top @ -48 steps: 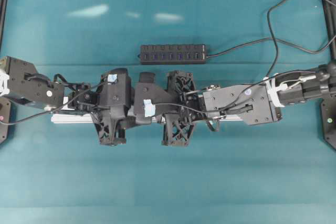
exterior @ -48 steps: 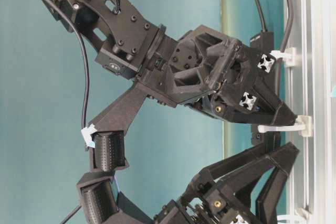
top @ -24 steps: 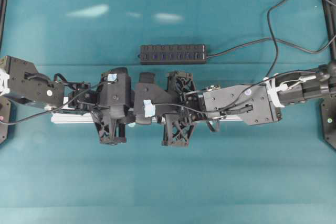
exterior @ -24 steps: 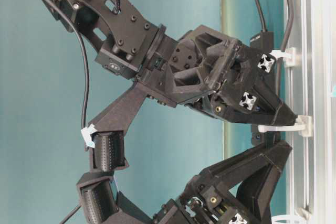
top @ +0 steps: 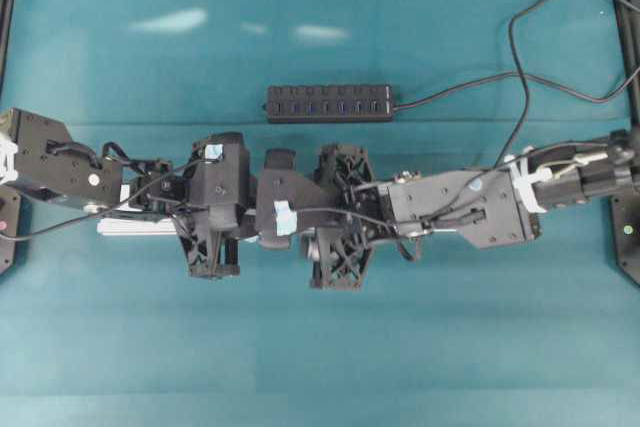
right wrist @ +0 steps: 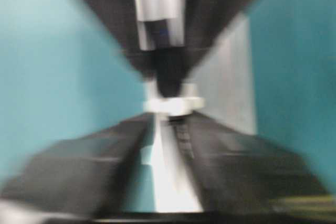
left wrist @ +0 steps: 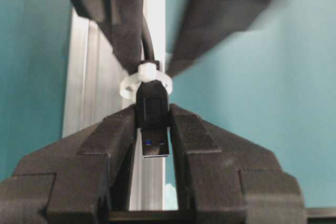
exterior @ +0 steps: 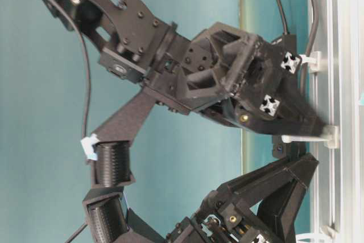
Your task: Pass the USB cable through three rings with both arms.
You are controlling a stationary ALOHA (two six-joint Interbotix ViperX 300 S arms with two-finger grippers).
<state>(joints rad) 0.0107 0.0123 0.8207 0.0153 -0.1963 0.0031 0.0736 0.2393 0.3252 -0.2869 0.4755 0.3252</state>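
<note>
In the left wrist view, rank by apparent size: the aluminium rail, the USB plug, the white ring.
1. aluminium rail, which runs up most of the frame.
2. USB plug, held between the left gripper fingers.
3. white ring, though partly hidden behind the plug, so its margin over the plug is unsure.

One camera looks straight down from high up. One sits low, close, turned sideways. Each wrist camera peers along its fingers, facing the other. All share the silver rail (top: 140, 227).
</note>
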